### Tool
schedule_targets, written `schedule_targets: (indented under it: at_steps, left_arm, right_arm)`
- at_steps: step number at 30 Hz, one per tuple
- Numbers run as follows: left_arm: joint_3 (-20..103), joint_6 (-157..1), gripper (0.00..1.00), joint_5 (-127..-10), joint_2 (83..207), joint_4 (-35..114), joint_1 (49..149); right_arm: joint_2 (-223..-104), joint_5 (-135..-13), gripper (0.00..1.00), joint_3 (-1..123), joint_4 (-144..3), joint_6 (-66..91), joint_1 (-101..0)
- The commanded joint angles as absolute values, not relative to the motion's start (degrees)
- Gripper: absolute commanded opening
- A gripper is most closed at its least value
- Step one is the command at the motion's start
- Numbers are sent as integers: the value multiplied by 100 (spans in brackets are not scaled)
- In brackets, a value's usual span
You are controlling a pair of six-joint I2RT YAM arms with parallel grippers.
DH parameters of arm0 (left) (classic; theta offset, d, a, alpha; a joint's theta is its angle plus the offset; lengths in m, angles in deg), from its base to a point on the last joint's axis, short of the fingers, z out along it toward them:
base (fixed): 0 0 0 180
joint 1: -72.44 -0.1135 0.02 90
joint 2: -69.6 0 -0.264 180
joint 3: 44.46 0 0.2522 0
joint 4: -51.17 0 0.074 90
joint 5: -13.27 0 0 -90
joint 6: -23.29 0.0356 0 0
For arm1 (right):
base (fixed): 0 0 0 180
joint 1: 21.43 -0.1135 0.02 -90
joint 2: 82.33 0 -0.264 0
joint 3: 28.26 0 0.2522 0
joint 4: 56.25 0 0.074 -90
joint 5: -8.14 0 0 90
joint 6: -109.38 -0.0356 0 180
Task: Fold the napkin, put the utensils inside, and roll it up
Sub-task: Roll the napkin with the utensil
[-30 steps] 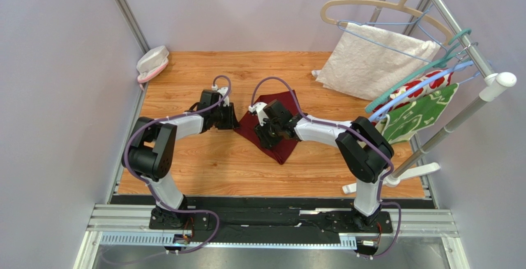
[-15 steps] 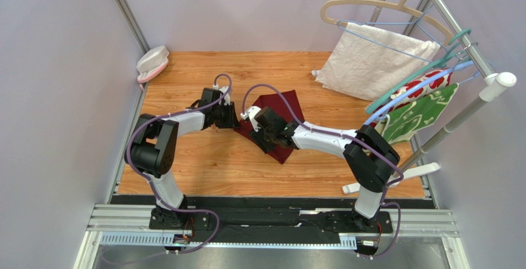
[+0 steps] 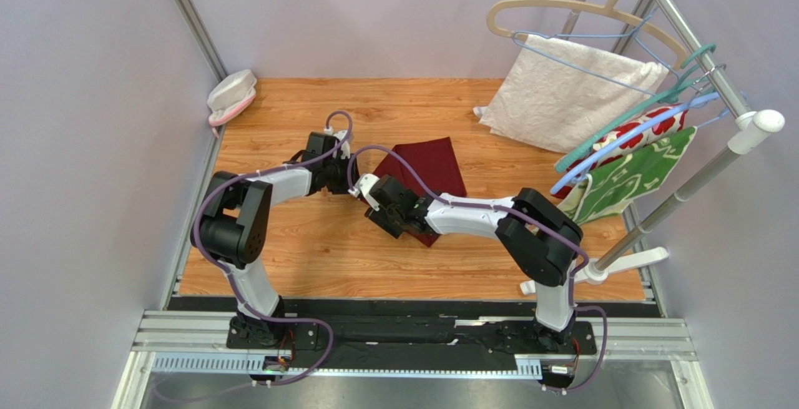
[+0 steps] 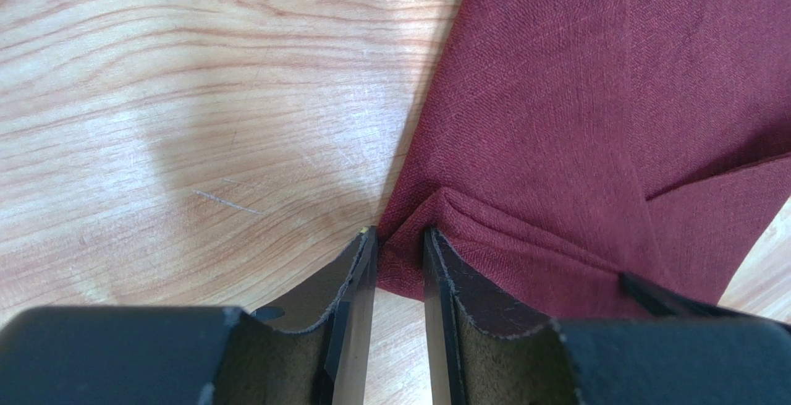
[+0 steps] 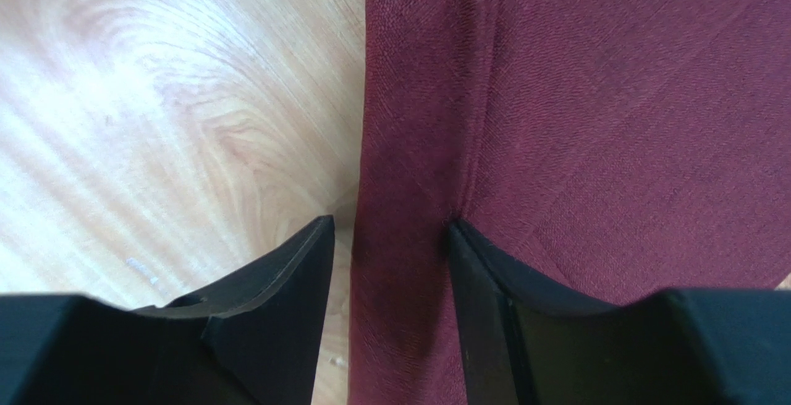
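Note:
The dark red napkin (image 3: 431, 161) lies folded on the wooden table, mid-table. My left gripper (image 3: 352, 181) is shut on the napkin's left corner; in the left wrist view the cloth (image 4: 576, 99) bunches between its nearly closed fingertips (image 4: 399, 236). My right gripper (image 3: 375, 205) sits at the napkin's lower left edge, close to the left gripper. In the right wrist view its jaws (image 5: 385, 229) stand apart astride the folded edge of the cloth (image 5: 603, 99), with a strip of table showing beside the left finger. No utensils are in view.
A white textured towel (image 3: 572, 91) hangs on a hanger at the back right. Red and green floral cloths (image 3: 638, 161) hang on the rack, whose foot (image 3: 600, 268) rests at the table's right. A pink-and-white object (image 3: 231, 95) sits in the back left corner.
My right gripper has slid left along the napkin's lower edge towards the left gripper. The left gripper has stayed on the corner.

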State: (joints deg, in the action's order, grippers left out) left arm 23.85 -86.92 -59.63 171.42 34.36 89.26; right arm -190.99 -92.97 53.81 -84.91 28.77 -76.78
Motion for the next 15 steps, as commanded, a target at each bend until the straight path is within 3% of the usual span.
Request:
schedule_targets:
  at_steps: [1, 11, 15]
  left_arm:
    - [2485, -8605, 34, -6012, 17279, 3205, 8922]
    - [2424, -8569, 33, -5924, 17200, 3310, 8922]
    - [2371, -8613, 35, -5898, 17095, 3371, 8922]
  right_arm:
    - [-19333, -9565, 52, 5616, -8179, 3089, -7654]
    - [-19685, -9101, 45, 5573, -8548, 2914, -7338]
    - [-19782, -8600, 35, 5423, -8715, 2694, -7188]
